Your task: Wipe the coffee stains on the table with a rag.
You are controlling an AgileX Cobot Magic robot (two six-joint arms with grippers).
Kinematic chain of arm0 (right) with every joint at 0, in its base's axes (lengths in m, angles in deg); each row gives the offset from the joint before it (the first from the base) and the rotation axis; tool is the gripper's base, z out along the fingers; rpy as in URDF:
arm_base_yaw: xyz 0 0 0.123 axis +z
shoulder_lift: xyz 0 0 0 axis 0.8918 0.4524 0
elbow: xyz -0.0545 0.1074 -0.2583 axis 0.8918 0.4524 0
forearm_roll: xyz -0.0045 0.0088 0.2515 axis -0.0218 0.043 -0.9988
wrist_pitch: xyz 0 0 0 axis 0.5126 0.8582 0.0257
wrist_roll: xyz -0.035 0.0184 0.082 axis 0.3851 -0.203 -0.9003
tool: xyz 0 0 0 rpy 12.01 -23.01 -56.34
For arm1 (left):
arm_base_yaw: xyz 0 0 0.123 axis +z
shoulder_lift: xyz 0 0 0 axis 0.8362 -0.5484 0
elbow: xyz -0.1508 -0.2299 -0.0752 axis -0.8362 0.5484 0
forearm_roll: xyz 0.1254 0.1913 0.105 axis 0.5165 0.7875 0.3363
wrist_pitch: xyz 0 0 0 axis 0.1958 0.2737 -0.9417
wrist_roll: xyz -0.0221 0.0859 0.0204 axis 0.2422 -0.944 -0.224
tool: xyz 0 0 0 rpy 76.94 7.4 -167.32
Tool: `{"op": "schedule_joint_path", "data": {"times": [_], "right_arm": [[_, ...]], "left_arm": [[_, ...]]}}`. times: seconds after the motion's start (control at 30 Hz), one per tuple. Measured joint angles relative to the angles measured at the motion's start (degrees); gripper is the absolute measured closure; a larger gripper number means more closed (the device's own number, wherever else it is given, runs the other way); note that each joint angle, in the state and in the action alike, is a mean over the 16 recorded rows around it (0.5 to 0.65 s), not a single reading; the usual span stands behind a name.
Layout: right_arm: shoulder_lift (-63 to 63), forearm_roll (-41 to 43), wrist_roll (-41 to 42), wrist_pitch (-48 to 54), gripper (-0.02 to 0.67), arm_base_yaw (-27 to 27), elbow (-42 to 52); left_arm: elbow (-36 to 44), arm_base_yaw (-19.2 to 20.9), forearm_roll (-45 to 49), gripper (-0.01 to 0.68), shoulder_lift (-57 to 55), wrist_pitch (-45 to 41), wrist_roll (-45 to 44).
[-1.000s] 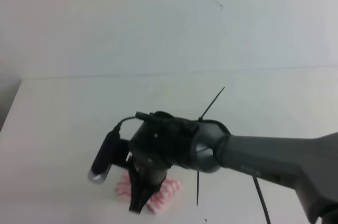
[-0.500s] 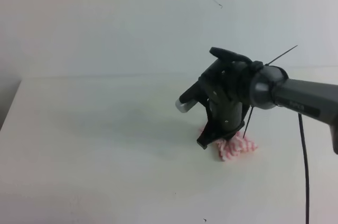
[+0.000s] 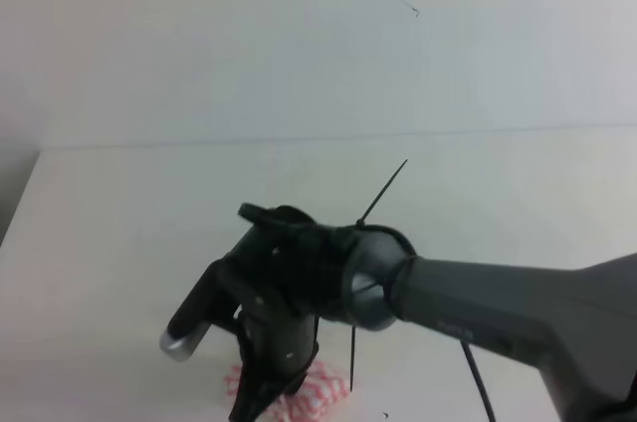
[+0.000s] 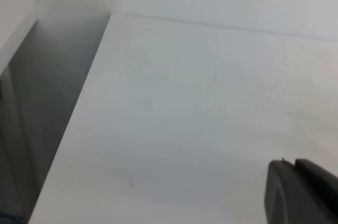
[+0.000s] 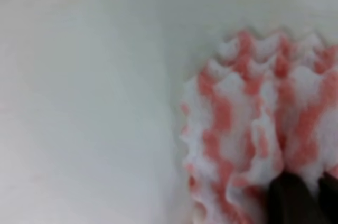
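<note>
- The right jaws point(image 5: 303, 200) are pressed together on a fold of the rag point(image 5: 253, 123); in the right wrist view their dark tips sit at the rag's near edge, with the pink-and-white cloth bunched up around them.
- In the high view the right jaws point(image 3: 261, 397) point down at the counter point(image 3: 119, 243), and the rag point(image 3: 317, 387) lies crumpled beneath and just right of them, flat against the surface.
- The rag sits close to the counter's front edge, at the bottom of the high view, left of the middle.
- No coffee stain can be made out in any view; the counter beside the rag looks plain white.
- Left of the rag, bare counter runs to the left edge; behind it, bare surface stretches back to the white wall point(image 3: 299, 44).
- The left jaws point(image 4: 303, 192) show only as a dark corner in the left wrist view; whether they are spread or closed cannot be told. They hang over bare counter near its left edge, where the surface drops off into shadow.
</note>
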Motion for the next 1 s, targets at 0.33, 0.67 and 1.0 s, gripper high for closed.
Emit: {"op": "schedule_joint_path", "data": {"times": [0.33, 0.67, 1.0], "right_arm": [[-6.3, -3.8, -0.6, -7.7, 0.633, -0.8, 12.3], [-16.3, -0.3, -4.3, -14.6, 0.632, -19.2, 27.3], [-19.1, -6.5, 0.3, -11.7, 0.630, -30.6, 23.7]], "left_arm": [[-0.2, 0.0, 0.0, 0.673, -0.1, -0.1, 0.0], [-0.2, 0.0, 0.0, 0.673, -0.1, -0.1, 0.0], [0.0, 0.0, 0.0, 0.672, 0.0, 0.0, 0.0]]}}
